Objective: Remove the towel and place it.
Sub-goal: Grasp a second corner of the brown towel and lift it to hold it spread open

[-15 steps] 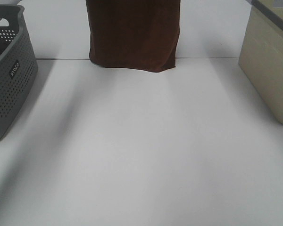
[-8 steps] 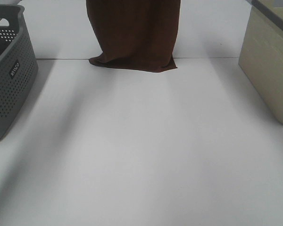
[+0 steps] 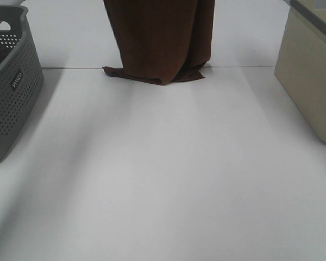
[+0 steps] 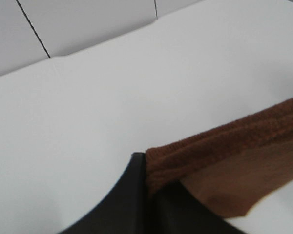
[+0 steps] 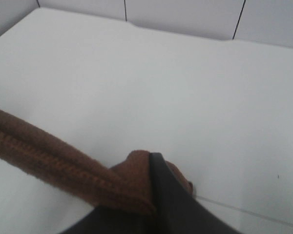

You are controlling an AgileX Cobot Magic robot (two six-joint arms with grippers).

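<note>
White worktop meets the hem of the towel, right of the grey basket; left pincer and right pincer each clench its top edge. Removal looks done; laying it down remains.

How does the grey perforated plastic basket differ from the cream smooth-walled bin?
Colour: the grey perforated plastic basket is dark grey; the cream smooth-walled bin is pale, with a grey top edge. Walls: the basket's are full of holes and bear a small label; the bin's are solid, plain. Shared: both stand on the white table, cut off by the frame, flanking the hanging reddish-brown towel.
</note>
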